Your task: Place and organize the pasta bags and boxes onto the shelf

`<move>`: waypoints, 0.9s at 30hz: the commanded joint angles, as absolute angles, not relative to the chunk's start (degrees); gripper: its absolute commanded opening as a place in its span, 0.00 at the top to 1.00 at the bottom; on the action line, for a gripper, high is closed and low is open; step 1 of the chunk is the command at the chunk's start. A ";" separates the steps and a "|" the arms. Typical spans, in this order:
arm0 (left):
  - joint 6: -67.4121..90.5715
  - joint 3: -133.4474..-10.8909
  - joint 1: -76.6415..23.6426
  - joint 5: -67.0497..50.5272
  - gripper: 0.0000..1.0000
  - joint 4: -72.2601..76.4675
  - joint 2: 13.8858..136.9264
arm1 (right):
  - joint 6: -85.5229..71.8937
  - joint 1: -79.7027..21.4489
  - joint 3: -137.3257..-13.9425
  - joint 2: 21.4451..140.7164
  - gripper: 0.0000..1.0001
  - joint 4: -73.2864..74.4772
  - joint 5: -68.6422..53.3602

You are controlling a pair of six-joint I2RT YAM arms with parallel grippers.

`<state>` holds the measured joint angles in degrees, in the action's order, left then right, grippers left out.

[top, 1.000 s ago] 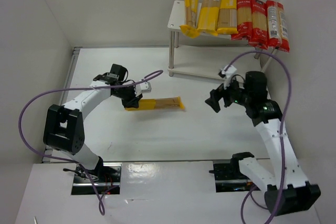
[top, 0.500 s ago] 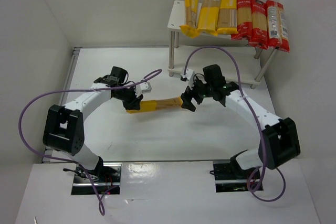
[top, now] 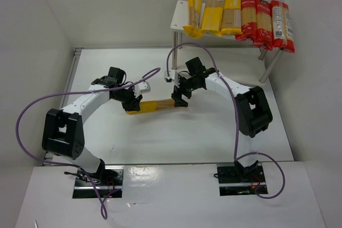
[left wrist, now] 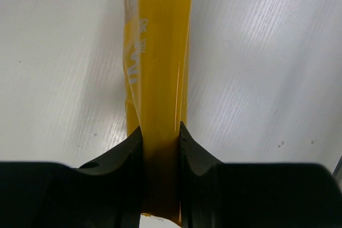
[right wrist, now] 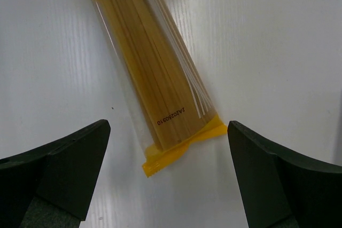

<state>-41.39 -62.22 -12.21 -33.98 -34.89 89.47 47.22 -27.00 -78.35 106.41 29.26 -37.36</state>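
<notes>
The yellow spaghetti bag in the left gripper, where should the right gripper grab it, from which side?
Likely the clear section near its free end, from above. The spaghetti bag is long and narrow, the left gripper clamps the other end, and the open right gripper straddles its width.

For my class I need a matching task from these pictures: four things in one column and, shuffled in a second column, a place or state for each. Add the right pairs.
Things
1. left end effector
2. right end effector
3. red packets
4. lone yellow packet

Places or states
A. right side of the shelf's top board
B. open over a packet's end
C. off the shelf, over the table
D. shut on a packet

Pairs: 1-D, 2-B, 3-A, 4-C
</notes>
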 commanded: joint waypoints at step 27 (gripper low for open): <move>-42.19 -61.35 -11.51 -45.79 1.00 -32.17 83.85 | 56.17 -32.07 -96.77 125.15 0.01 45.70 -43.16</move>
